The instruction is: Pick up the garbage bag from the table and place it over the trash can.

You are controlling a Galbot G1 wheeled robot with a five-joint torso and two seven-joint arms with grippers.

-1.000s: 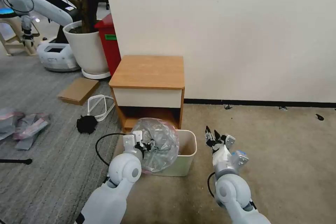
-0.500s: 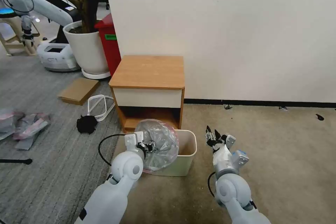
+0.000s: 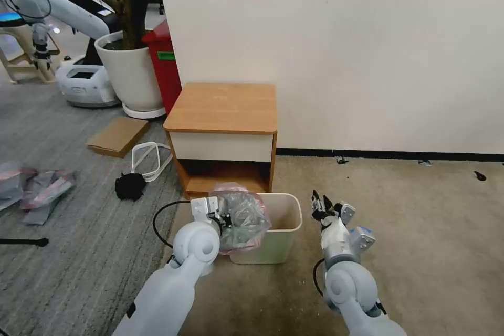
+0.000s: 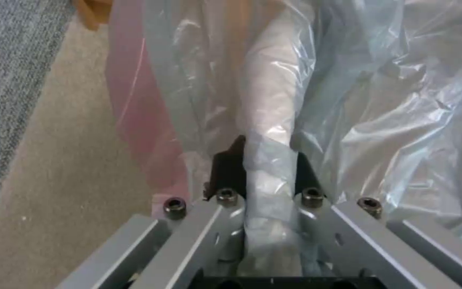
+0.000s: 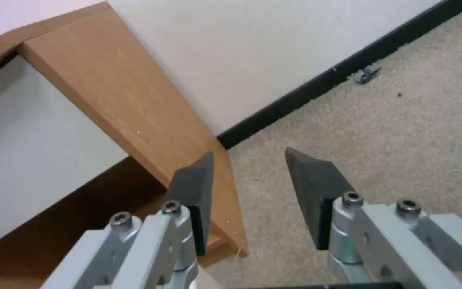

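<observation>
A robot is standing on beige carpet facing the table (image 3: pixel 223 107), a small wooden nightstand with a cream drawer front that is sitting against a white wall. The trash can (image 3: pixel 286 244), a cream-white rectangular bin, is resting on the floor just in front of the table's open lower shelf. The left gripper (image 3: pixel 224 219) is hovering at the bin's left edge and is clenching a gathered fold of the garbage bag (image 3: pixel 242 218). In the left wrist view, its dark fingers (image 4: pixel 225 168) are pinching a twisted strand of the thin plastic (image 4: pixel 349 100) between them. The crinkly grey bag is bunching up over the left part of the bin's opening, with its pinkish rim showing along the top and bottom of the bundle. The right gripper (image 3: pixel 318 203) is waiting just to the right of the bin, apart from it, its pointed fingers (image 5: pixel 317 184) spread with nothing between them.
</observation>
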